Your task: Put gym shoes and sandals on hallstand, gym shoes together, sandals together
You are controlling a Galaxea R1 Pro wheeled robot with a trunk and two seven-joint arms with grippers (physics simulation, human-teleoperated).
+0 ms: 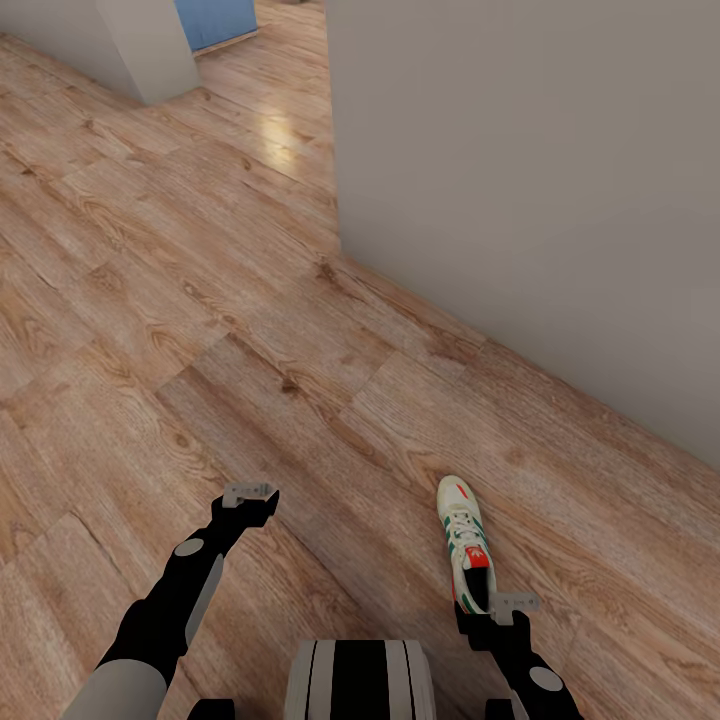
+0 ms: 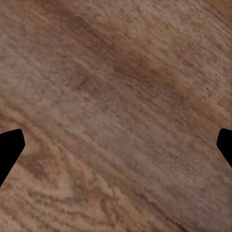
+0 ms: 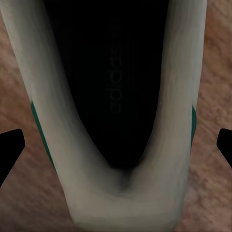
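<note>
The gym shoe (image 1: 466, 545) hangs at your right gripper (image 1: 497, 612), toe pointing away from you, just above or on the corridor floor (image 1: 200, 330) near the grey wall (image 1: 540, 180); you see its cream-white upper, green side stripes and a red-orange tongue patch. Your right wrist view looks straight into its dark opening (image 3: 111, 87), with the pale heel collar between fingertips (image 3: 9, 150) spread wide, so you cannot tell whether they grip it. Your left gripper (image 1: 252, 497) hovers over bare planks, jaws wide, nothing between them.

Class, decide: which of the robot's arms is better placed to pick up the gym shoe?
Right. The right gripper hangs open at the heel of the gym shoe; the left gripper hovers over bare corridor floor.
</note>
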